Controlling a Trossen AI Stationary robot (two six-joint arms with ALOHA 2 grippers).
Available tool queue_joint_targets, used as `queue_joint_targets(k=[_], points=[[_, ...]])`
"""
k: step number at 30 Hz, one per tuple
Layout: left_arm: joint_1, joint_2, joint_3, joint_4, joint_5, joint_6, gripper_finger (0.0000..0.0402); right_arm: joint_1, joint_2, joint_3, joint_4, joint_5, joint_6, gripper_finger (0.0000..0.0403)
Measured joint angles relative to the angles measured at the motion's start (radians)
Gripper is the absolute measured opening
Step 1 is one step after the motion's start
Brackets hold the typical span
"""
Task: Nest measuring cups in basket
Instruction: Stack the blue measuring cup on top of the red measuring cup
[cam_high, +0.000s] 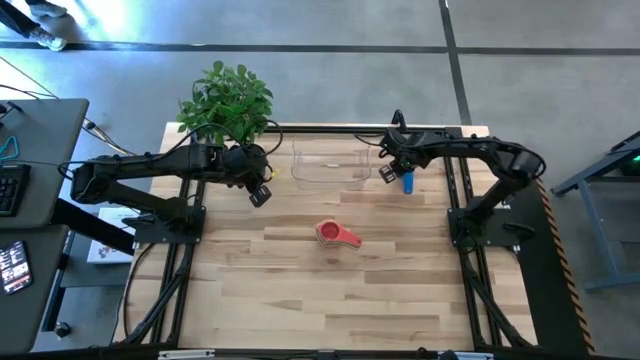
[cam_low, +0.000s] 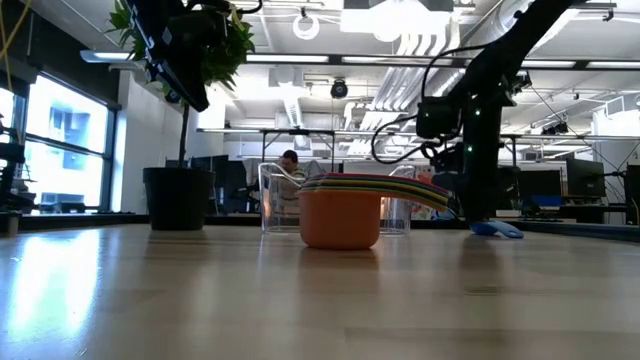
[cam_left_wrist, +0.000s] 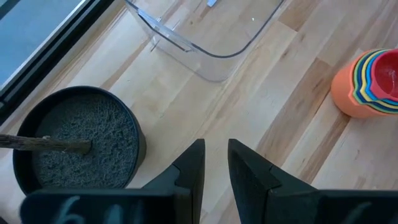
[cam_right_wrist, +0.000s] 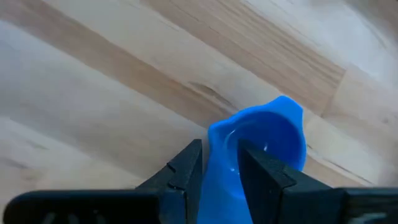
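Nearest the low camera, in the middle of the wooden table, sits a stack of nested cups. Its outermost cup is orange, and rims of yellow, teal and other colours are layered inside it. From above, the top cup is red, with its handle pointing right and slightly toward the near edge.

Beyond the stack, at the far edge of the table, stands the clear basket. It looks empty as far as the overhead view shows. Well apart from it, at the far left corner, is a dark pot holding a leafy green plant.

Just beside the right end of the basket, the blue cup is on the table. The right gripper is down over it, its two fingers set narrowly on either side of the blue handle. Whether they actually press on it I cannot tell. From the low view, the blue cup lies flat on the wood under that arm.

The left gripper hangs over the table between the pot and the stack. Its fingers are close together with a small gap, and they hold nothing.
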Motion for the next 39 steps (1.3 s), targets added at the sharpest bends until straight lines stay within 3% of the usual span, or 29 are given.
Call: queue_joint_targets(k=[5, 12, 19, 25, 34, 39], points=[[0.0, 0.0, 0.0, 0.0, 0.0, 0.0, 0.0062, 0.0, 0.009, 0.0, 0.0, 0.014, 0.0, 0.0084], [0.0, 0.0, 0.0, 0.0, -0.002, 0.025, 0.0062, 0.0, 0.009, 0.0, -0.001, 0.004, 0.018, 0.0008], [0.0, 0.0, 0.0, 0.0, -0.002, 0.026, 0.0062, 0.005, -0.005, 0.0, -0.042, -0.009, 0.046, 0.0004], [0.0, 0.0, 0.0, 0.0, -0.002, 0.026, 0.0062, 0.05, -0.103, 0.0, -0.111, -0.013, 0.106, 0.0002], [0.0, 0.0, 0.0, 0.0, -0.002, 0.026, 0.0062, 0.205, -0.317, 0.042, -0.119, -0.011, 0.172, 0.0001], [0.0, 0.0, 0.0, 0.001, -0.002, 0.026, 0.0062, 0.312, -0.361, 0.129, -0.121, 0.039, 0.181, 0.0001]])
